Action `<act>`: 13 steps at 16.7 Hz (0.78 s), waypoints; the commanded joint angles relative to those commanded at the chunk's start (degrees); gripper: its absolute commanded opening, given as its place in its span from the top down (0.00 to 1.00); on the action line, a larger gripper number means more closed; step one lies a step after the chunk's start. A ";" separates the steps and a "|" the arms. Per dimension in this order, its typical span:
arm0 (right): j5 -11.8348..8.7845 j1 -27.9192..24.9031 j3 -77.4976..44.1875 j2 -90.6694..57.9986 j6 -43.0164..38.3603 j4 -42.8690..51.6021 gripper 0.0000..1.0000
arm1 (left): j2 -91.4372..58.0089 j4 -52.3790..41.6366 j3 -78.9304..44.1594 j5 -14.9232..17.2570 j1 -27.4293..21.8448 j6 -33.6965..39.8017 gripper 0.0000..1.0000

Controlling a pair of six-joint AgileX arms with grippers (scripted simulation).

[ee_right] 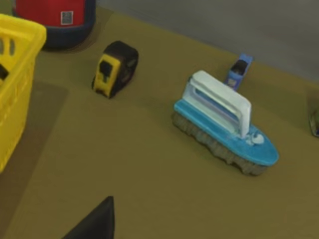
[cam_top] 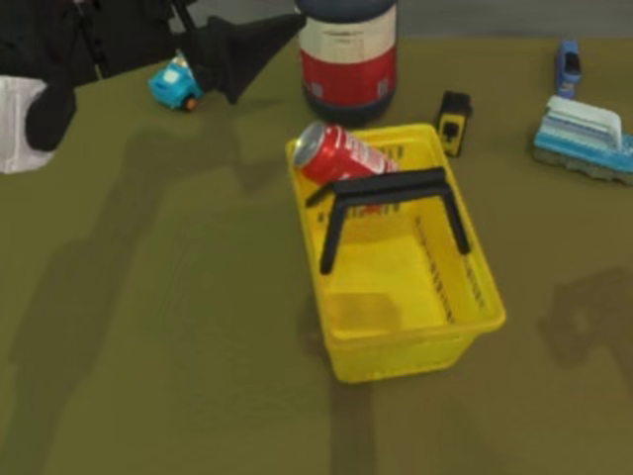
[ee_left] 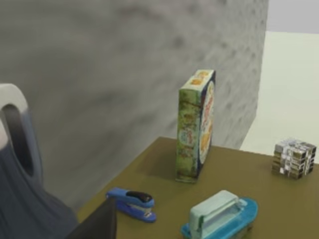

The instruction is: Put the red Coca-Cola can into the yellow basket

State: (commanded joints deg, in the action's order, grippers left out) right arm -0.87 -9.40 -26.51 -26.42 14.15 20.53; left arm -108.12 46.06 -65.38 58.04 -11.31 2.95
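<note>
The black handle crosses the red Coca-Cola can, hiding its lower end inside the yellow basket. The top view's upper edge cuts off the large canister. The left gripper shows only as a dark shape, its fingers unreadable. The right wrist view crops the basket.

Box upright — stapler, brush near.

Red can – yellow basket; black handle.
</note>
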 joint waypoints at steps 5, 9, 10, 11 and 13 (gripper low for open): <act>0.50 -8.06 -30.81 -30.68 13.85 20.69 0.00 | 30.65 -12.83 15.12 -16.41 4.73 3.12 0.00; 0.97 -14.71 -57.52 -56.82 25.35 37.94 0.00 | 58.04 -25.12 31.41 -30.92 8.10 3.63 0.00; 1.07 -16.31 -63.82 -63.14 28.10 42.05 0.00 | 64.28 -27.88 35.31 -34.14 8.76 3.41 0.00; 1.16 -17.86 -69.88 -69.24 30.75 46.01 0.00 | 70.78 -30.70 39.41 -37.48 9.40 3.04 0.00; 1.27 -20.77 -81.06 -80.51 35.65 53.28 0.00 | 82.73 -35.75 47.11 -43.66 10.50 1.97 0.00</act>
State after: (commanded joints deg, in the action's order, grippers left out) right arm 0.40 -30.16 -107.57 -106.93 49.79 73.80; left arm -25.38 10.30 -18.27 14.38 -0.81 4.92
